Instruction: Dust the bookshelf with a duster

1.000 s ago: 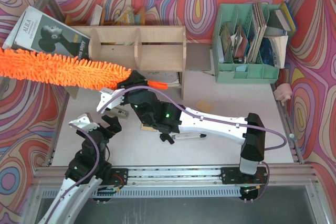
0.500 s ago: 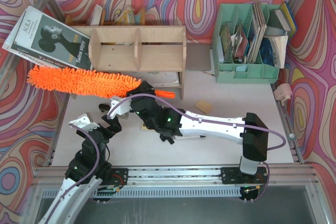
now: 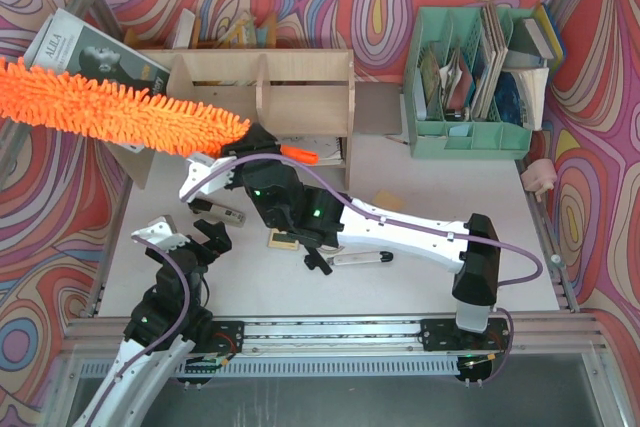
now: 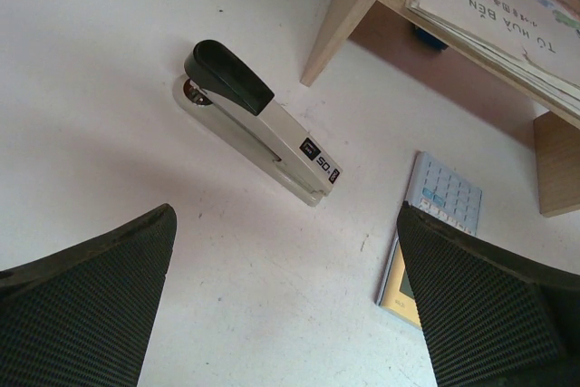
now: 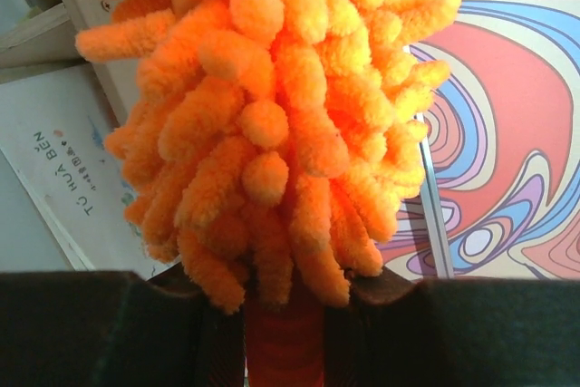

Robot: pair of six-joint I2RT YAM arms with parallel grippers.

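The right claw (image 3: 258, 145) is clamped on the handle of the duster (image 3: 120, 112). The fluffy head reaches over the left end of the bookshelf (image 3: 300, 72) and a magazine (image 3: 85, 52) propped there. The left claw (image 4: 290, 314) hangs spread wide above a stapler (image 4: 258, 120), holding nothing. Hazard: a hard sweep may snag the magazine and drag it off.

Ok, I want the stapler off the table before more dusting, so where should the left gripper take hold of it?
Grip the stapler across its slim grey body near mid-length, coming straight down. It lies flat on the table, with bare surface along both long sides, leaving room for the open left gripper. The black end slopes, so it is probably a poorer hold.
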